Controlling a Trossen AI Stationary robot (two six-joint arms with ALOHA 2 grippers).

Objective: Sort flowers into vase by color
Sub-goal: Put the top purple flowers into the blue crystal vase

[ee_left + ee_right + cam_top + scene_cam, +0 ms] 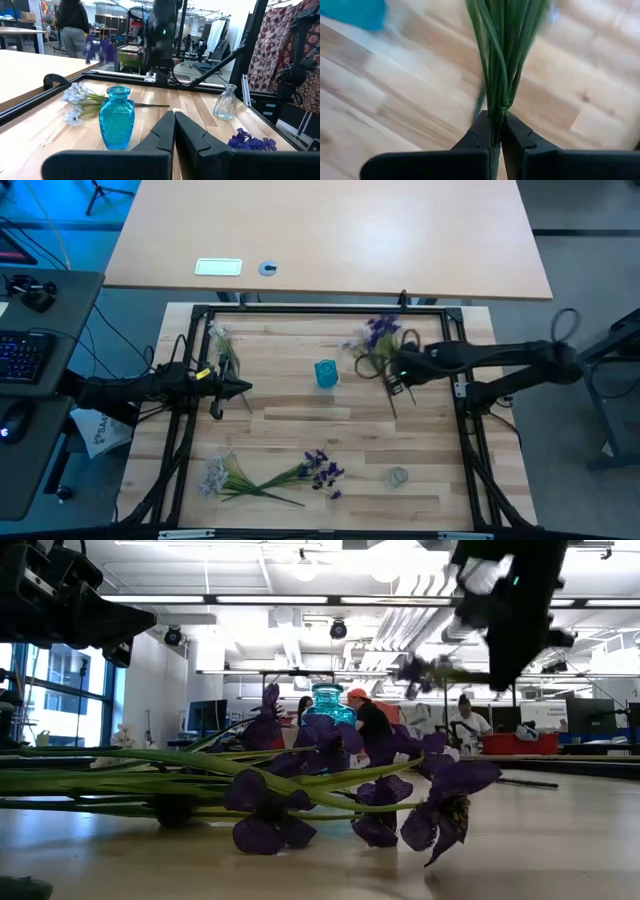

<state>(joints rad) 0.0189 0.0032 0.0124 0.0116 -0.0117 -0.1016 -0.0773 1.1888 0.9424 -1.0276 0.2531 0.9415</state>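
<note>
My right gripper (396, 372) is shut on a bunch of purple-bloomed flowers (380, 333), held over the table's far right part, to the right of the blue vase (326, 373). A clear glass vase (398, 476) stands near the front right. A pale sprig (222, 340) lies at the far left. A mixed bunch lies near the front edge, with pale blooms (215, 475) and purple blooms (323, 470). My left gripper (236, 388) is shut and hovers left of the blue vase (116, 124), touching nothing. My right gripper pinches the bundle of green stems (495, 107) between its two fingers, partway along the stems. The fingers come from the table's right and lie across the stems. The bunch is lifted clear, with its blooms (430, 670) toward the far edge and its stem ends (392, 405) toward the near edge.
A black metal frame (320, 310) runs around the wooden table top. A pale desk (330, 230) stands beyond the far edge. People and office furniture (370, 720) show in the room behind. Bare wood lies between the blue vase and the front bunch.
</note>
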